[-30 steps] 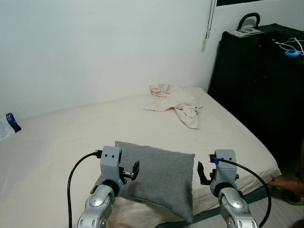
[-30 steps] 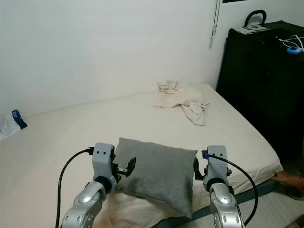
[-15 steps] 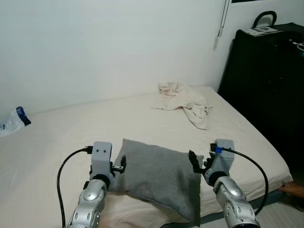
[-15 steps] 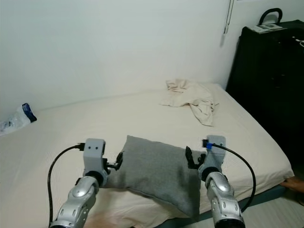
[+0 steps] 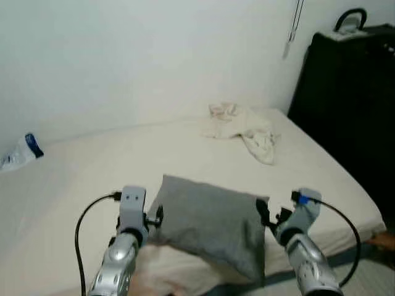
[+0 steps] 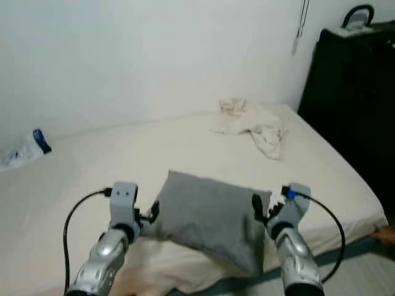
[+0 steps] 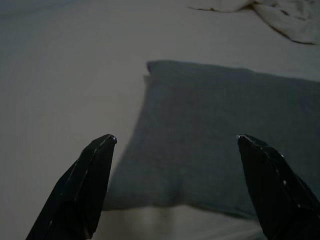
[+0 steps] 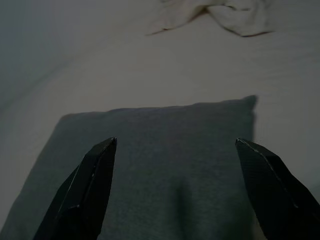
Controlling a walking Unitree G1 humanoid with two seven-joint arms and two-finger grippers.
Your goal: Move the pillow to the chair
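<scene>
A grey pillow (image 5: 213, 221) lies at the bed's (image 5: 92, 166) near edge. The left gripper (image 5: 154, 217) at nine o'clock and right gripper (image 5: 264, 217) at three flank it, fingers spread. A one-sided squeeze could let it sag and slip.

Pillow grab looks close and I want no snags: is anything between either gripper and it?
Nothing visible. The left gripper and right gripper flank the pillow with fingers open; the bed between holds no obstacle.
</scene>
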